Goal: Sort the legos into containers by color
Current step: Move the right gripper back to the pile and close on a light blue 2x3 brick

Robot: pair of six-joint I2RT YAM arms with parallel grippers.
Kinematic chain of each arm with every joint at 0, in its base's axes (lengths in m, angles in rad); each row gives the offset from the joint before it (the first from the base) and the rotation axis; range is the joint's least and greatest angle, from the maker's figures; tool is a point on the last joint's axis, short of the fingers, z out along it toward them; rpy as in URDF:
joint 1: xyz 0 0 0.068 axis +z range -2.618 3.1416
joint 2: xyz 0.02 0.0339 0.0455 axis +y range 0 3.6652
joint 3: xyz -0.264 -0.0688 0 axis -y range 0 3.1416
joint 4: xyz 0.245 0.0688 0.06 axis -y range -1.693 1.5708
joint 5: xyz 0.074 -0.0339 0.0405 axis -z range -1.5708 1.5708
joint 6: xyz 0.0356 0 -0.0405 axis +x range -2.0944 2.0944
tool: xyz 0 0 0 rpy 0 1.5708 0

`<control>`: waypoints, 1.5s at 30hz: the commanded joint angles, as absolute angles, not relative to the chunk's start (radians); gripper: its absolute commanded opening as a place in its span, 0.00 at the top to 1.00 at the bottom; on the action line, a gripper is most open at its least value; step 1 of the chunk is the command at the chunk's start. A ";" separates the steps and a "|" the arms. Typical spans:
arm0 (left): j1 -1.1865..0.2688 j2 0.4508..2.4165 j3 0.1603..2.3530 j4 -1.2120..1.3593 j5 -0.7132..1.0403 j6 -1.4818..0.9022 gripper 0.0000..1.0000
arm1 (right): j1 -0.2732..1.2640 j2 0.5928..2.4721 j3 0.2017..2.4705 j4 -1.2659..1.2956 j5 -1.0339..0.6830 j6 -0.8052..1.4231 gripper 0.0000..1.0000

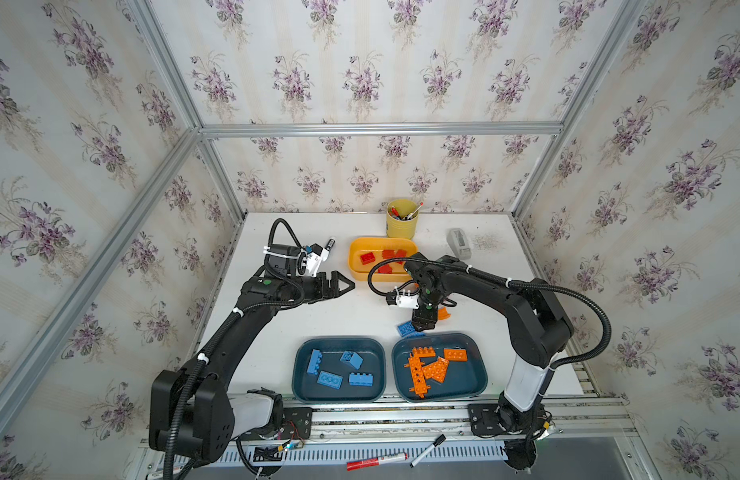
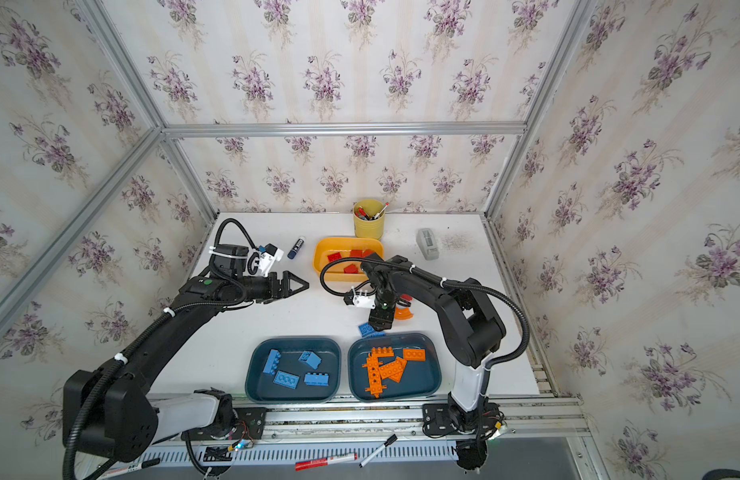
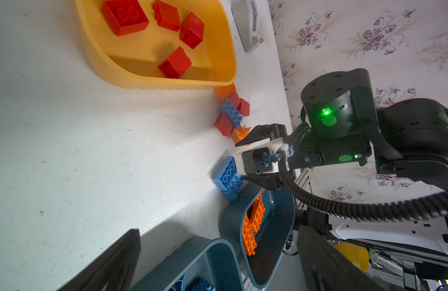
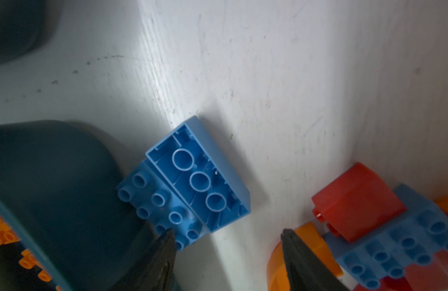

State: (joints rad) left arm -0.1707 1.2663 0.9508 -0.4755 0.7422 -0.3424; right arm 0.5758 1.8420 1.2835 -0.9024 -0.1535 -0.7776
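Marker pens (image 1: 376, 461): on the front rail nearest the lens, well apart from both grippers.
Left gripper (image 1: 345, 284): jaws spread wide and empty, above bare table, pointing toward the yellow tub.
Left teal tub (image 1: 376, 357): on the arm-base side of the left gripper; four blue bricks inside.
Yellow tub (image 1: 353, 262): just past the left gripper's tips; red bricks inside.
Loose blue bricks (image 4: 200, 176): two side by side on the table under the right gripper, one hollow side up, one studs up.
Right gripper (image 4: 226, 235): pointing down, jaws apart, nothing between them; one tip by the studded blue brick, the other over a curved orange piece (image 4: 311, 236).
Mixed heap (image 3: 230, 110): red, blue and orange bricks between the right gripper and the yellow tub.
Right teal tub (image 1: 468, 378): just beside the right gripper, toward its base; orange bricks inside.
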 commanded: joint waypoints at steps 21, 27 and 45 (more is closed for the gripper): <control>-0.170 1.276 0.956 -0.463 0.761 -0.334 0.01 | 0.595 1.985 1.425 -0.815 -0.106 -0.813 0.36; -0.169 1.278 0.954 -0.466 0.760 -0.332 0.01 | 0.594 1.972 1.473 -0.845 -0.123 -0.821 0.36; -0.167 1.276 0.953 -0.466 0.750 -0.328 0.01 | 0.645 1.901 1.339 -0.785 -0.015 -0.951 0.26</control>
State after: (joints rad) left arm -0.1684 1.2804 0.9543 -0.4728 0.7448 -0.3424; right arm 0.6353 1.8942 1.3487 -0.8375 -0.0547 -0.9230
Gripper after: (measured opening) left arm 0.993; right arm 0.738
